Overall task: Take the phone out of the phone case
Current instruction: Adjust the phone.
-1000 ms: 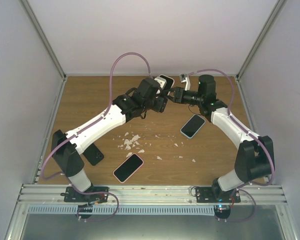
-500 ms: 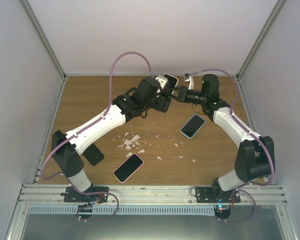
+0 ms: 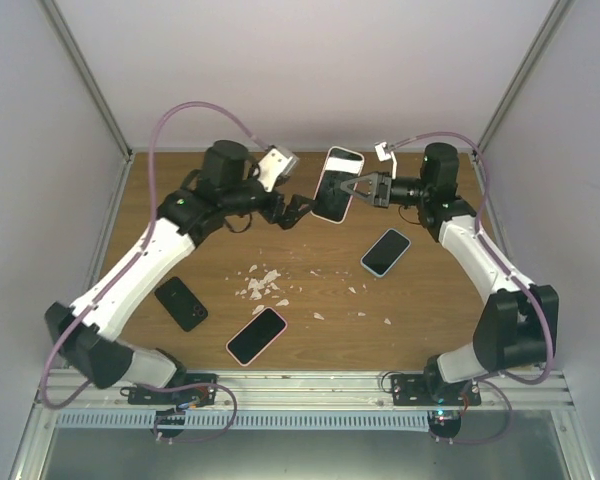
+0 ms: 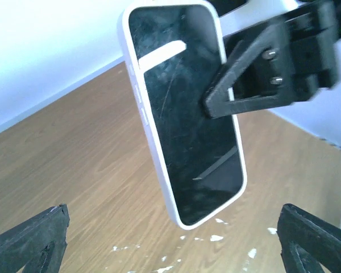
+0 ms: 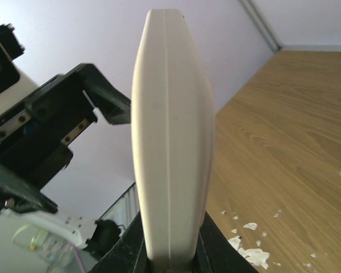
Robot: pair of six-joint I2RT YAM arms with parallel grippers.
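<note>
The phone (image 3: 338, 184), black screen in a white phone case (image 4: 137, 85), hangs in the air over the back of the table, the phone seated in the case. My right gripper (image 3: 352, 188) is shut on its right edge. In the right wrist view the case (image 5: 170, 142) shows edge-on, pinched at its lower end between my fingers (image 5: 213, 250). My left gripper (image 3: 298, 208) is open and empty, a short way left of the phone and apart from it. In the left wrist view the screen faces me, beyond my left gripper (image 4: 171, 230).
On the wooden table (image 3: 430, 300) lie a phone in a light case (image 3: 385, 251), a pink-cased phone (image 3: 256, 335) and a black phone (image 3: 181, 302). White crumbs (image 3: 262, 282) are scattered mid-table. Walls close the left, back and right sides.
My left gripper opened, let go of the phone and drew back to the left. My right gripper closed on the phone and now holds it alone.
</note>
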